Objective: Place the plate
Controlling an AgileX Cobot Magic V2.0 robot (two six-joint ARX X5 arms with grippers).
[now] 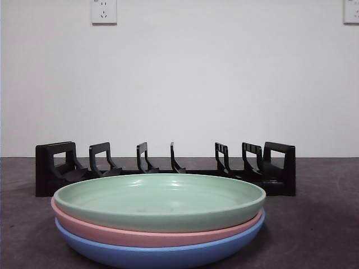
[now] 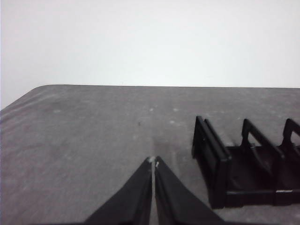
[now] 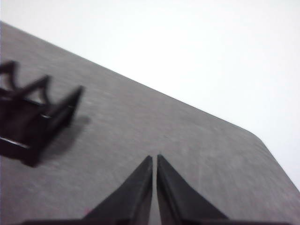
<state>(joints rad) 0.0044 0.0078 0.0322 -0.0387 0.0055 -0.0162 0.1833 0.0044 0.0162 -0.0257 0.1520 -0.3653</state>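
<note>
Three plates were stacked on the tabletop point(image 1: 325, 224) at the near edge of the front view. The green plate point(image 1: 160, 202) lay on top, nested in the pink plate point(image 1: 151, 235), which sat in turn in the blue plate point(image 1: 157, 255) at the bottom. All three lay slightly askew, rims not quite parallel. No gripper touched them.

Behind the stack stood a black rack point(image 1: 165, 168), running across the tabletop from side to side, with upright dividers spaced along its length and a taller block at each end. Every slot stood vacant. The rack was apart from the plates, farther back toward the white wall point(image 1: 179, 84). Two sockets point(image 1: 104, 11) showed high on that wall, one near each upper corner.

Neither arm appeared in the front view. The left gripper point(image 2: 153, 161) hovered over bare tabletop just beside one end of the rack, its jaws pressed together with only a hairline seam between the tips, holding nothing. The right gripper point(image 3: 154, 158) hung near the other end of the rack, likewise over bare tabletop, its jaws drawn together tip to tip and empty. That picture was somewhat blurred.
</note>
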